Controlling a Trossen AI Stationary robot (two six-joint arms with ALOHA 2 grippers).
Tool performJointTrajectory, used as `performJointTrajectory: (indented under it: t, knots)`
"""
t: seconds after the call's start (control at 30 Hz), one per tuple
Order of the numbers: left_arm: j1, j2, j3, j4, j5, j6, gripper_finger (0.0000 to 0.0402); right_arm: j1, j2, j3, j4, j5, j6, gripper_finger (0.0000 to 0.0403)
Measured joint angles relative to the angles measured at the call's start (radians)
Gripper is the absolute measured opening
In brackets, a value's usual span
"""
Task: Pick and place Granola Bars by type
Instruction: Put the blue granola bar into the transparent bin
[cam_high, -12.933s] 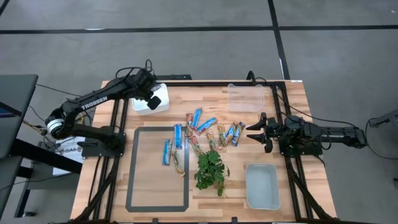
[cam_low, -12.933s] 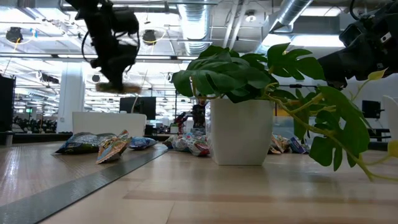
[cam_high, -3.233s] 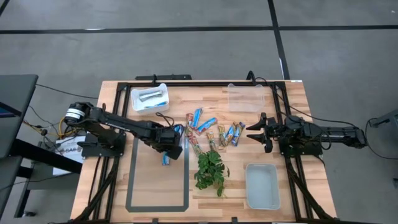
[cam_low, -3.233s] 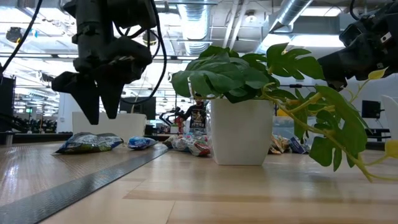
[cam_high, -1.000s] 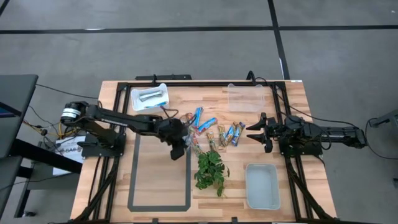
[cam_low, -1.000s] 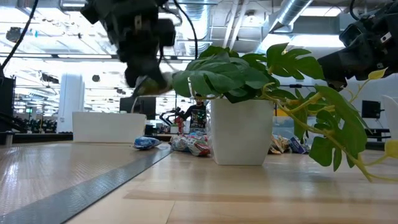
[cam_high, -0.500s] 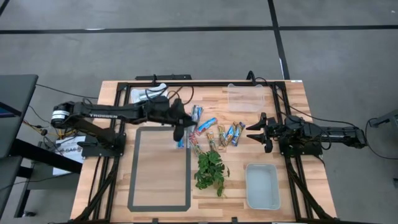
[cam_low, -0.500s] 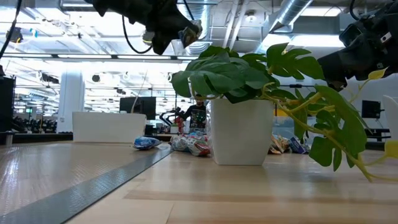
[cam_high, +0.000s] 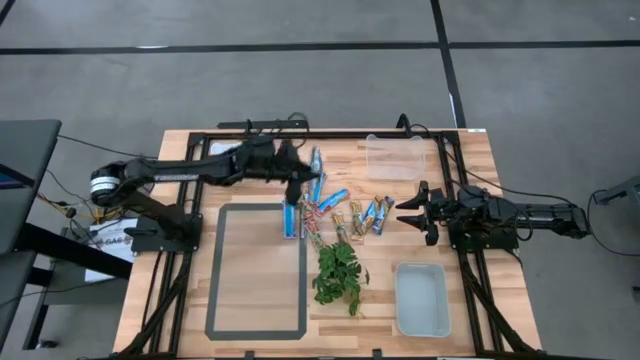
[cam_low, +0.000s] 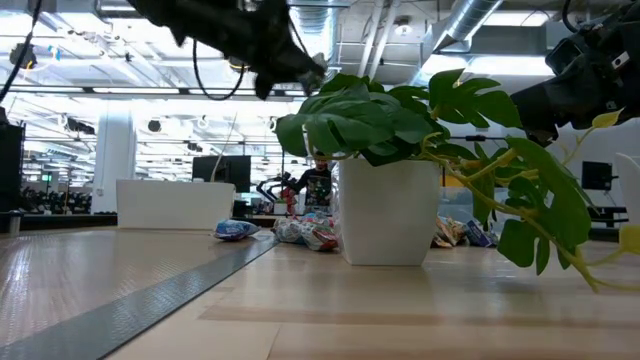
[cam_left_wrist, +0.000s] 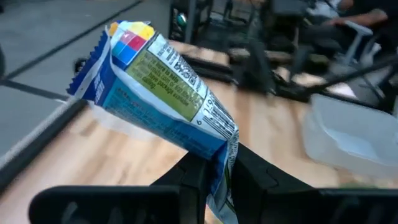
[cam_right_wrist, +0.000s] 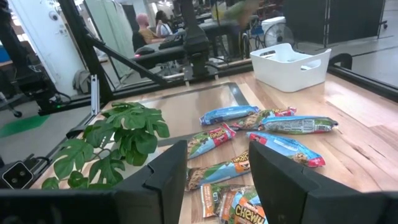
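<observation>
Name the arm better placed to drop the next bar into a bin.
Left: its gripper is shut on a blue bar, raised beside the white bin. The right gripper waits open and empty.

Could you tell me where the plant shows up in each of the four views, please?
High view: the plant lies at table centre, below the scattered bars.
Low view: it fills the middle and right, leaves above its white pot.
Left wrist view: not in it; only the left hand holding a blue bar.
Right wrist view: left of centre, beside the bars, past the right hand.
Shared landmark: the white bin.
</observation>
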Motion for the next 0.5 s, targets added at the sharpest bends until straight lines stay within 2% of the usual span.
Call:
performJointTrajectory:
  t: [0.1, 0.23, 0.5]
  knots:
    - [0.063, 0.073, 0.083, -0.011, 0.039, 0.005, 0.0045, 0.0, 0.0, 0.0, 0.0, 0.001, 0.0, 0.0166]
    - [0.132, 0.202, 0.253, -0.028, 0.052, 0.072, 0.0045, 0.0, 0.0, 0.0, -0.003, 0.004, 0.0, 0.0165]
    - [0.197, 0.53, 0.761, -0.269, 0.056, 0.269, 0.0045, 0.0, 0.0, 0.0, -0.003, 0.002, 0.0, 0.0164]
